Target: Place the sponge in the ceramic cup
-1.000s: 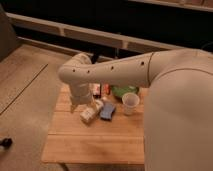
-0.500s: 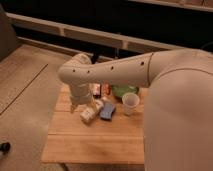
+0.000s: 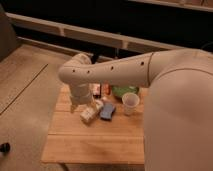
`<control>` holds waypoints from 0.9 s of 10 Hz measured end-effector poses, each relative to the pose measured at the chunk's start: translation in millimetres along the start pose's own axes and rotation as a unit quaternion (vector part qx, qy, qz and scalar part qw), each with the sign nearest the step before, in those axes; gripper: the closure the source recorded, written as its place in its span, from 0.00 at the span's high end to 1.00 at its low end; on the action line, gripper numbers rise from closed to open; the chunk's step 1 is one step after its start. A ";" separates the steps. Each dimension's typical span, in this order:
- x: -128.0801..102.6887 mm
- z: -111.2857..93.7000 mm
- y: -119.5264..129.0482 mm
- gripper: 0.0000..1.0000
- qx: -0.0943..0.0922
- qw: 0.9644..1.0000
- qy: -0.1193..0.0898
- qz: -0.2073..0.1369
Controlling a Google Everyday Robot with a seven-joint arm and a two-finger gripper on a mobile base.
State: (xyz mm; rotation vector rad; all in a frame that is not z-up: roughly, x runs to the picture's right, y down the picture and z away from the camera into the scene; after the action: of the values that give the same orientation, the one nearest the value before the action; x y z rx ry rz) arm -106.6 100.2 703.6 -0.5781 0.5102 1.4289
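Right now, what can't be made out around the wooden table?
Camera view: the white robot arm covers the back of the green bowl and the tops of the small containers behind the flat blue sponge; too blurred to identify.
Camera view: the open gripper hangs left of the beige carton; contact unclear.
Camera view: the robot's body hides the wooden table's right edge.

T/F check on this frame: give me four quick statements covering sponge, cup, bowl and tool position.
1. The flat blue sponge lies on the wooden table between the beige carton and the pale tapered ceramic cup. True.
2. The sponge is inside the cup. False: it lies on the table beside it.
3. The tool hangs at the table's left side, left of the carton. True.
4. The green bowl stands in front of the cup. False: it stands behind it.
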 end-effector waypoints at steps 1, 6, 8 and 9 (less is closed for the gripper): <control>-12.1 -4.7 -4.0 0.65 -0.003 0.999 -0.028 -0.016; -87.0 -38.3 -63.4 0.65 -0.055 0.976 -0.197 -0.077; -91.7 -41.7 -70.2 0.65 -0.060 0.972 -0.213 -0.082; -91.2 -41.3 -69.6 0.65 -0.059 0.972 -0.212 -0.083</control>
State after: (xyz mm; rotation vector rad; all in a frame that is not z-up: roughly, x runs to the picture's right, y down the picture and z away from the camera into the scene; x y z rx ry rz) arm -43.9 0.5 735.3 -0.3833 0.0361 1.3781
